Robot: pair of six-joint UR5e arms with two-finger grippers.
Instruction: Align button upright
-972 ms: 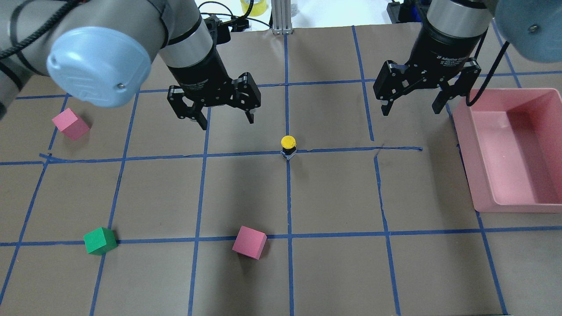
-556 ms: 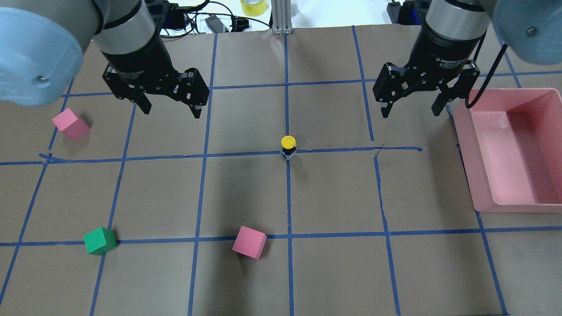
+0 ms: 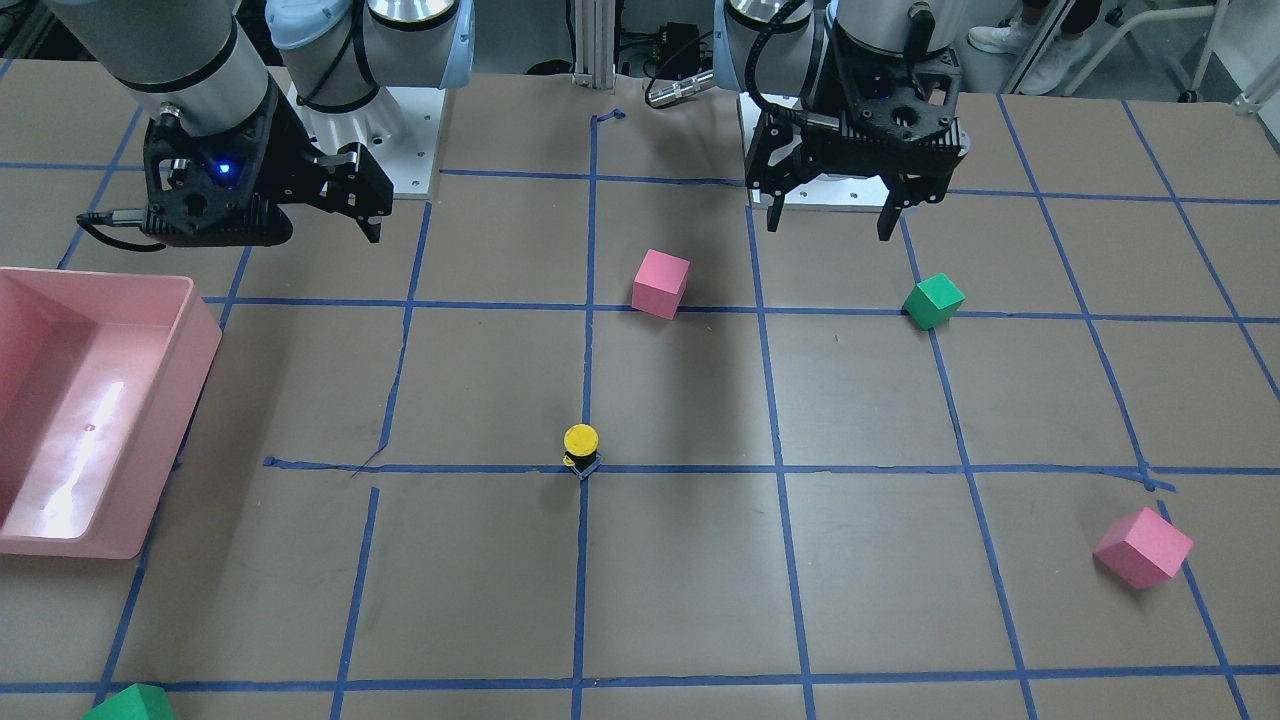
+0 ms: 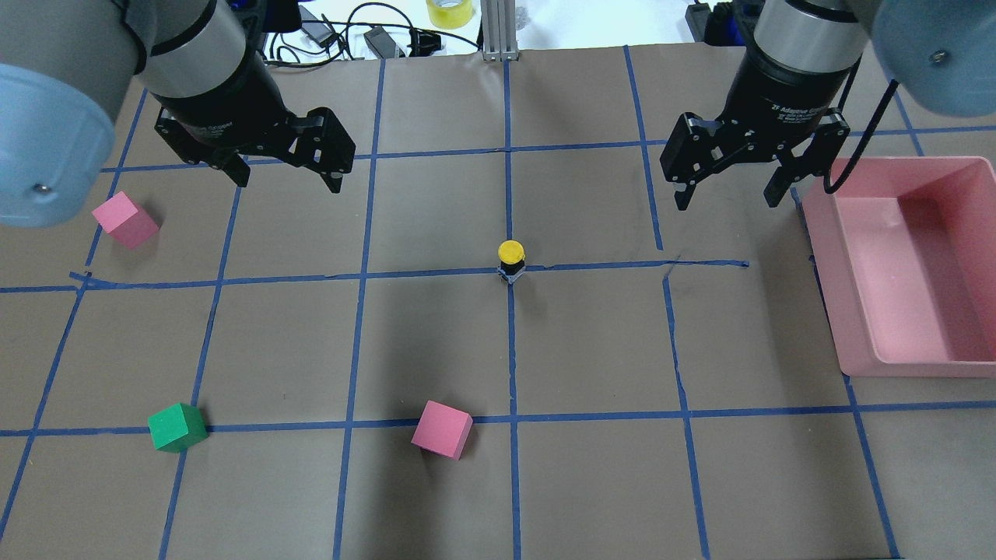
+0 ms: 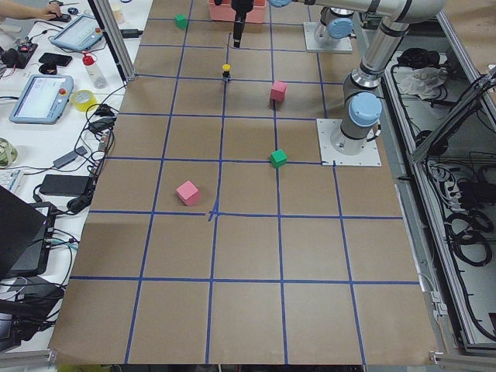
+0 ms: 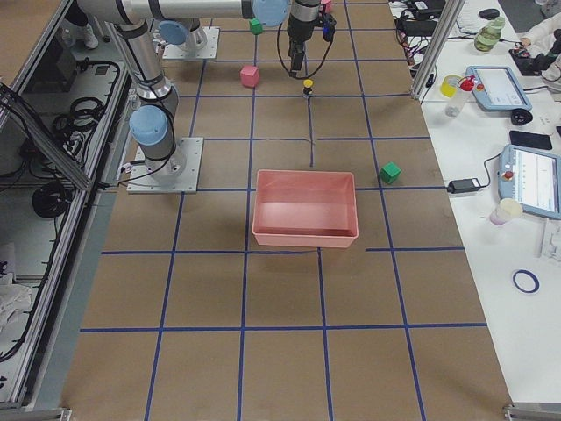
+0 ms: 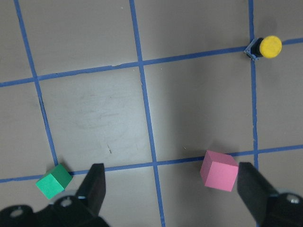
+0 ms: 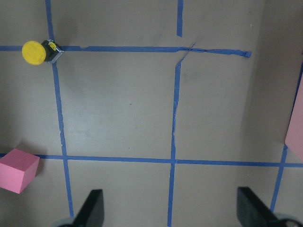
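- Closest to the robot, on the brown desk point(image 4: 591, 482): green block point(image 4: 177, 426) and pink block point(image 4: 442, 428), well apart, both touching the same blue tape line point(image 4: 311, 425).
- Mid-desk, right on a crossing of tape lines: button point(image 4: 511, 259), upright, yellow cap on top, dark body beneath, touching nothing but the desk.
- Off to the left, slightly farther out: second pink block point(image 4: 124, 219), turned askew to the grid.
- Off to the right: pink tub point(image 4: 910, 365), lying lengthwise along the desk's right side.
- Slightly nearer than the button, raised above the desk: left jaws, spread wide and empty, well apart from the button and to its left.
- At about the same depth: right jaws, also spread wide and empty, high above the desk, to the left of the tub.
- Farthest of all, at the desk's far edge beyond the tub: another green block point(image 3: 130, 703), only partly in view.
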